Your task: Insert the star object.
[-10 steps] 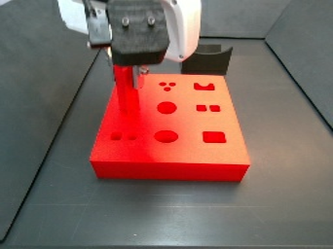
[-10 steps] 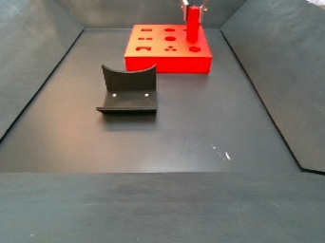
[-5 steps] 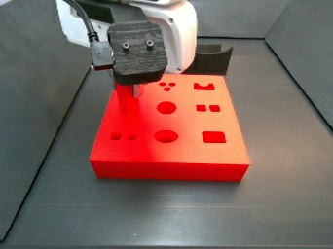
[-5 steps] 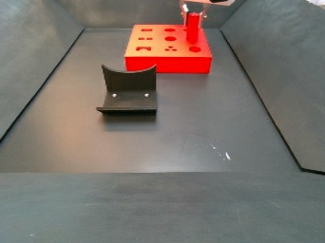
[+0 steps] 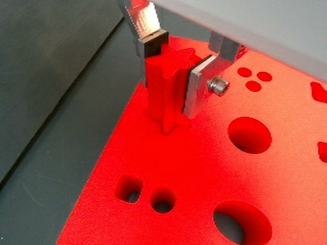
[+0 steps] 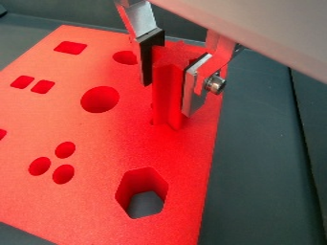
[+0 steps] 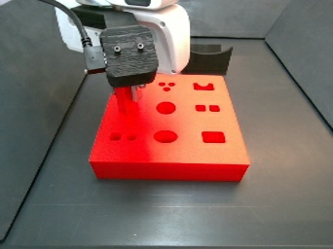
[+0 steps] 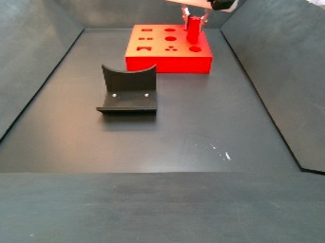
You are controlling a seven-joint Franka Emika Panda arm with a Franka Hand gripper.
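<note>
The star object [image 5: 163, 96], a slim bright red peg with a star-shaped section, stands upright with its lower end in a hole of the wide red block [image 5: 192, 182]. My gripper [image 5: 173, 72] is shut on the peg's upper part, one finger on each side. Both wrist views show this; the peg [image 6: 163, 96] meets the block [image 6: 76, 134] near its edge. In a side view my gripper [image 7: 129, 86] hangs low over the block's [image 7: 182, 146] far left corner, with a short piece of peg [image 7: 127, 99] showing below it. It also shows in a side view [image 8: 193, 33].
The block has several other shaped holes, among them a round one [image 5: 250, 136] and a hexagonal one [image 6: 141, 192]. The dark fixture [image 8: 127, 90] stands on the floor apart from the block and shows behind it in a side view [image 7: 212, 56]. Dark walls ring the floor.
My gripper has moved down with the peg. Less of the peg shows above the block than one second ago.
</note>
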